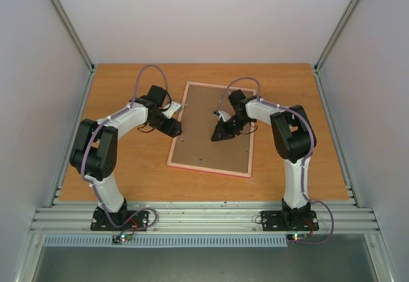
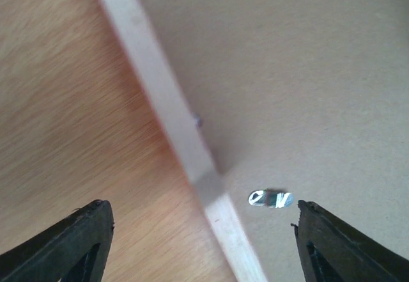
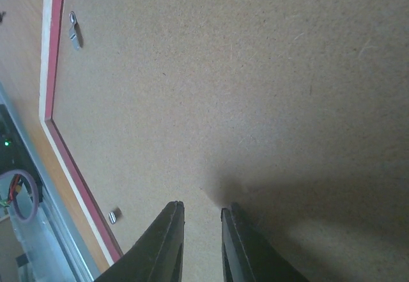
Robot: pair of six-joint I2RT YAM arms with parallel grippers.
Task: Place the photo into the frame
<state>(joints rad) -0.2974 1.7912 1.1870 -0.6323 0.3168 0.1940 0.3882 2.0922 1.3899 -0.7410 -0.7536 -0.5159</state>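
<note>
On the wooden worktop (image 1: 128,167), the frame (image 1: 188,164) is seen lying face down, its brown backing board (image 1: 211,128) uppermost; the photo cannot be made out. The left wrist view reveals a small metal clip (image 2: 270,199) beside the frame's edge, straddled by the wide-open left hand (image 2: 201,231). Farther in, the right hand (image 3: 201,221) is held nearly closed, empty, tips against the board.

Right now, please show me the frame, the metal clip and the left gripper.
frame (image 1: 210,170): top view, near pink edge.
metal clip (image 2: 270,199): left wrist view, its middle.
left gripper (image 2: 203,243): left wrist view, midway between fingertips.
</note>
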